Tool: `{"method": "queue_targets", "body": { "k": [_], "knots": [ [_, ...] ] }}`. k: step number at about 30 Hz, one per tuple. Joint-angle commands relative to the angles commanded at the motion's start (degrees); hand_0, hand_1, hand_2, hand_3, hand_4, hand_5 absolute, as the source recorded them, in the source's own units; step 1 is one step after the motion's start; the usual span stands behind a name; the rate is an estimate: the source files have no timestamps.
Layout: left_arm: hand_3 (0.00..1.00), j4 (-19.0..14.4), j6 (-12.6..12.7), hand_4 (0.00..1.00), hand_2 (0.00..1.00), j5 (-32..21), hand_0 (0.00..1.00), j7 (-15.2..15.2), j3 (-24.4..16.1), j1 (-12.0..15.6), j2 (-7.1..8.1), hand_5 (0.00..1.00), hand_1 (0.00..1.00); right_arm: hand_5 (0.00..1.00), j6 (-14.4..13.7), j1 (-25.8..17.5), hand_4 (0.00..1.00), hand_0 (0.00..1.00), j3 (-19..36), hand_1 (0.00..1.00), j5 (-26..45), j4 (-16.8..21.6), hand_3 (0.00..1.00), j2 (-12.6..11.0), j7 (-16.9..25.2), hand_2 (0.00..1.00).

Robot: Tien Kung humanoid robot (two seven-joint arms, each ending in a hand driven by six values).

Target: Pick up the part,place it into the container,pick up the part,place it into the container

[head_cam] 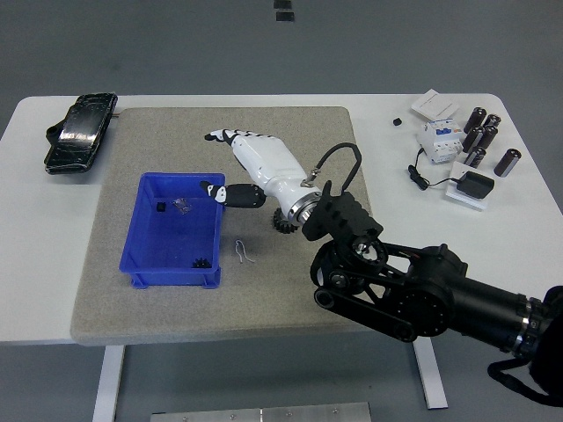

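A blue container (141,236) sits on the left half of the grey mat (308,141). Inside it lie small dark parts: one at the back left (161,207), one at the front right (201,261), and a small greyish piece (183,204). My right hand (220,163), white with black fingertips, hovers just right of the container's back corner, fingers stretched out and open, holding nothing. A black gear (283,221) lies on the mat, partly hidden under my wrist. A thin bent wire part (244,251) lies beside the container's right wall.
A black pouch (81,132) lies at the table's far left. At the far right are dark cylinders (484,136), a white breaker (438,139), a black adapter with cord (475,185), a white box (435,105) and a tiny black cube (398,121).
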Motion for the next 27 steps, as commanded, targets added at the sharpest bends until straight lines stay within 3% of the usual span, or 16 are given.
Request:
{"method": "queue_targets", "body": {
  "k": [5,11,27],
  "knots": [
    [0.587,0.02,0.01,0.655,0.61,-0.1,0.681,0.0,-0.03,0.1,0.0,0.277,0.635,0.383,4.26,-1.01,0.727,0.628,-2.32,0.748,-1.96,-0.94,0.78,-4.07,-2.47,0.786],
    [0.586,0.12,-0.03,0.654,0.61,-0.79,0.681,-0.4,0.59,-0.1,-0.06,0.278,0.635,0.386,8.81,-1.88,0.73,0.626,-6.58,0.746,-3.12,-1.09,0.784,-5.75,-5.06,0.79],
    [0.587,0.02,-0.04,0.653,0.609,-0.11,0.681,-0.12,0.19,-0.28,-0.08,0.275,0.635,0.401,8.64,0.4,0.736,0.601,-11.95,0.74,-0.68,-6.45,0.774,-3.91,-3.31,0.782]
  ]
}}
